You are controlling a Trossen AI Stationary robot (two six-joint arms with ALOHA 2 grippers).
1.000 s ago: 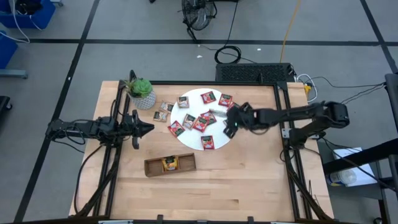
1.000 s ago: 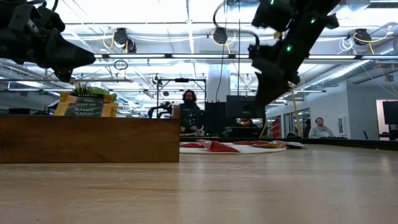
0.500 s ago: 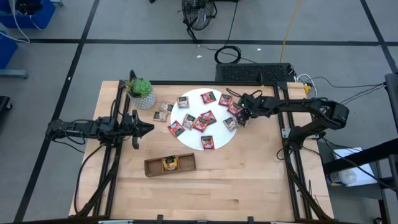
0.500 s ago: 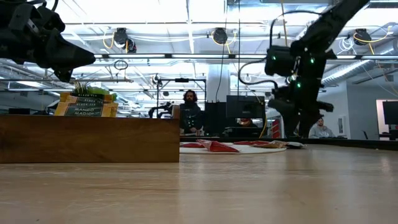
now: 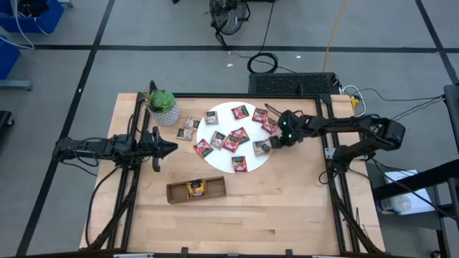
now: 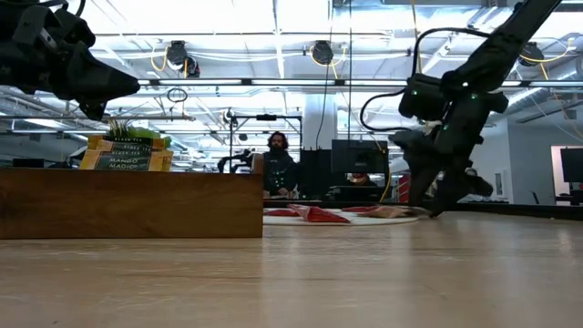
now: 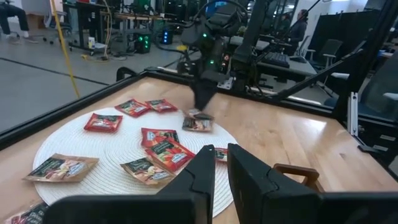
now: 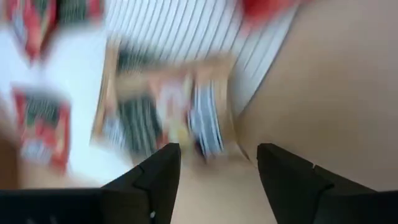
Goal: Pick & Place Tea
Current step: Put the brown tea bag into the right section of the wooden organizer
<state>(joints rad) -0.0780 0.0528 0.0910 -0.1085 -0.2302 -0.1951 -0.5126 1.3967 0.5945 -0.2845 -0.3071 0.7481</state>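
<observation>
Counter (image 5: 287, 208) carries a white disc (image 5: 224, 159) where most tea sachets (image 5: 231, 140) lie scattered for easy picking; one already stands in the wooden tray (image 5: 211, 190). My right tool (image 5: 275, 142) reaches low over the grey-brown sachet (image 5: 261, 147) at the disc's edge, fingers spread, holding nothing. My left tool (image 5: 171, 148) waits beside the disc, fingers nearly together.

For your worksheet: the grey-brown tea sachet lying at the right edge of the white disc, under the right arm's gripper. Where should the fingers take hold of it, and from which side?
Probably from straight above. The grey-brown sachet lies flat on the white disc's rim, so only its edges offer grip. The right gripper hovers over it, fingers open; close them across two opposite edges, or the edge nearest bare table.
</observation>
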